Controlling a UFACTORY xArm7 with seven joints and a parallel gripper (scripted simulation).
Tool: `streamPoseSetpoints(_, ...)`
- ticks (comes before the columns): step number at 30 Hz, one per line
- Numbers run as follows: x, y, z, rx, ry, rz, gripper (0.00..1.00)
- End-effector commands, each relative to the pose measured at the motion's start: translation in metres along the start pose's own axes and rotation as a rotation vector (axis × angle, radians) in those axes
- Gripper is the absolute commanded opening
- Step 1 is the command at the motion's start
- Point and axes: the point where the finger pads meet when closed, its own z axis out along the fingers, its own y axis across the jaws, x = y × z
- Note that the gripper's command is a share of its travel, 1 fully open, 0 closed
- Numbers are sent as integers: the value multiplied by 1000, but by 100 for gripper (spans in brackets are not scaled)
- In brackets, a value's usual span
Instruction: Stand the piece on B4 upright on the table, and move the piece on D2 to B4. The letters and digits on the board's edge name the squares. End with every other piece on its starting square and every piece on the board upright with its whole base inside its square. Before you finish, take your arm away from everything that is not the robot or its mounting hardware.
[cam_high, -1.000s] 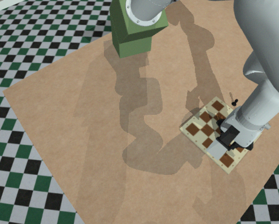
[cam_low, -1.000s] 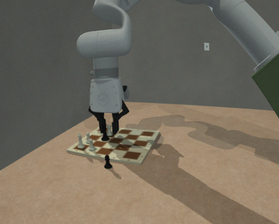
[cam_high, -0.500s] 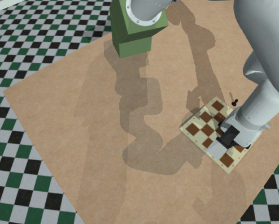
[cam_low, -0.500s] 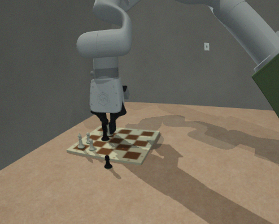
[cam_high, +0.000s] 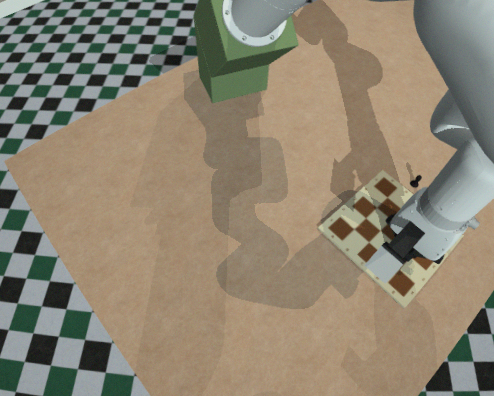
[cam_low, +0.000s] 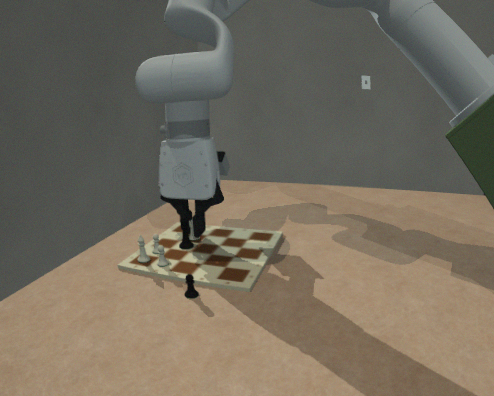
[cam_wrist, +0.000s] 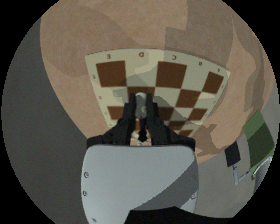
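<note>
A white piece (cam_low: 195, 237) (cam_wrist: 141, 100) stands upright on D2. My gripper (cam_low: 192, 229) (cam_wrist: 141, 101) points down over D2 with its fingers drawn in against both sides of this piece, shut on it. In the top view the arm hides the fingertips and D2. A black piece (cam_high: 415, 181) (cam_low: 191, 288) stands upright on the table just outside the board (cam_high: 405, 302) (cam_low: 220, 284) (cam_wrist: 157, 53). The brown square B4 (cam_high: 388, 205) (cam_low: 218, 260) carries no piece.
A taller black piece (cam_low: 186, 243) (cam_wrist: 143, 135) stands on D3, very close beside the fingers. White pieces stand on E5 (cam_low: 143, 254), E4 (cam_low: 156, 246) and D5 (cam_low: 162, 257). The green arm base (cam_high: 240, 84) is far from the board.
</note>
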Motion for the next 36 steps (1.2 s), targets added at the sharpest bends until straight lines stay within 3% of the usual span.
streamPoseSetpoints(1, 0, -1, -1, 2, 0, -1, 0)
streamPoseSetpoints(21, 0, -1, -6, 2, 0, -1, 0)
streamPoseSetpoints(36, 0, -1, -49, 2, 0, -1, 0)
